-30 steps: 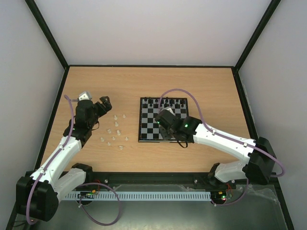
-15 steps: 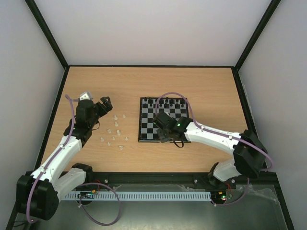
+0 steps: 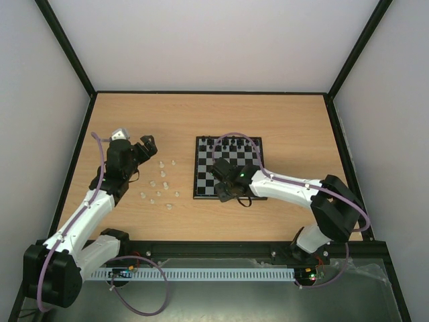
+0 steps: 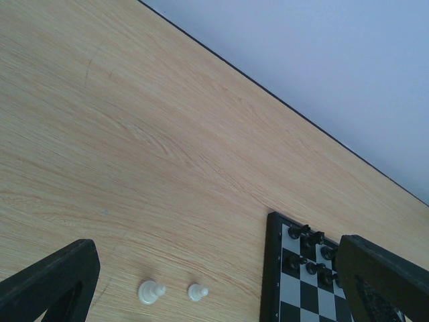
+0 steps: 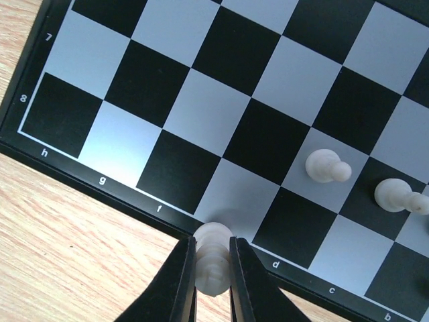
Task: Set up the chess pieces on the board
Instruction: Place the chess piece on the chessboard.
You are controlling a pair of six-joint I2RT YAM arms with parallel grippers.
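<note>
White chessman (image 5: pixel 213 268) pinched in right claw (image 5: pixel 213 247) at board (image 5: pixel 120 144) near rim — tiny, light, slick plastic, likely easily tipped; best held mid-body. Left claw (image 4: pixel 214 288) spread wide, empty, above worktop (image 4: pixel 134 134).

One board (image 3: pixel 204 168); two arms (image 3: pixel 87 208); roughly ten loose chess pieces (image 3: pixel 163 183).

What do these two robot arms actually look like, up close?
Both the left arm and right arm are slim white segments joined by chunky black joints. A lilac cable loops along each. Each ends in two flat black fingers. A small green light glows on the right wrist.
</note>
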